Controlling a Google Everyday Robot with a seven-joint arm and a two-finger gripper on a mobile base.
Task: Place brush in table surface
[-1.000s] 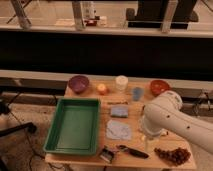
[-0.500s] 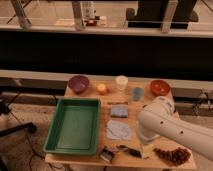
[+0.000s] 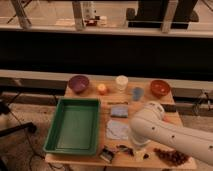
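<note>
The brush [image 3: 119, 149] lies near the front edge of the table surface [image 3: 103, 118], its black handle running left to right and its pale head at the left end. My white arm reaches in from the lower right and bends down over the front right of the table. The gripper [image 3: 141, 154] hangs over the middle of the brush handle, well above the wood. It stands open, and I see nothing held in it. The arm hides the handle's middle.
A green tray [image 3: 56, 131] fills the left half. Along the back stand a purple bowl [image 3: 79, 83], an orange fruit [image 3: 102, 89], a white cup [image 3: 121, 82], a blue cup [image 3: 137, 93] and a red-brown bowl [image 3: 160, 88]. Two cloths [image 3: 119, 111] lie mid-table; grapes [image 3: 172, 156] lie front right.
The arm has swung left and lower over the front of the table. It now covers the middle of the brush handle. The brush itself has not moved.
</note>
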